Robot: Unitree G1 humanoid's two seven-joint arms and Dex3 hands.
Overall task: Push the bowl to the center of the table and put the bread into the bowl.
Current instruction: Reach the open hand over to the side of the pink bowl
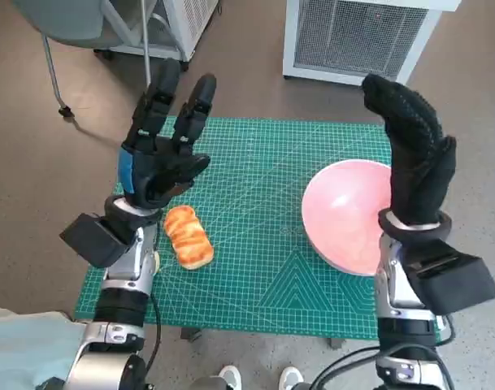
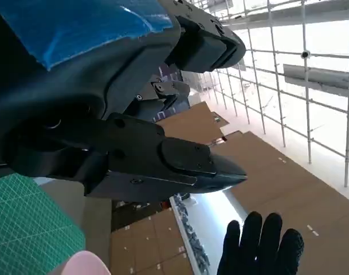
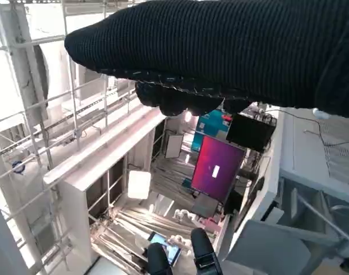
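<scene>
Both my hands are raised above the desk (image 1: pixel 255 301), holding nothing: left hand (image 1: pixel 162 150) fingers spread, right hand (image 1: pixel 414 154) fingers straight. The bread (image 1: pixel 188 236) lies just below my left fingers; the pink bowl (image 1: pixel 345 215) sits under my right fingers.

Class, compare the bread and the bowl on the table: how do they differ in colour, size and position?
The bread is golden-brown and ridged; the bowl is smooth and pink. The bread is small and oblong; the bowl is much larger and round. The bread lies near the left robot hand, the bowl beside the right robot hand. Both rest on the green mat, touched by neither hand.
</scene>
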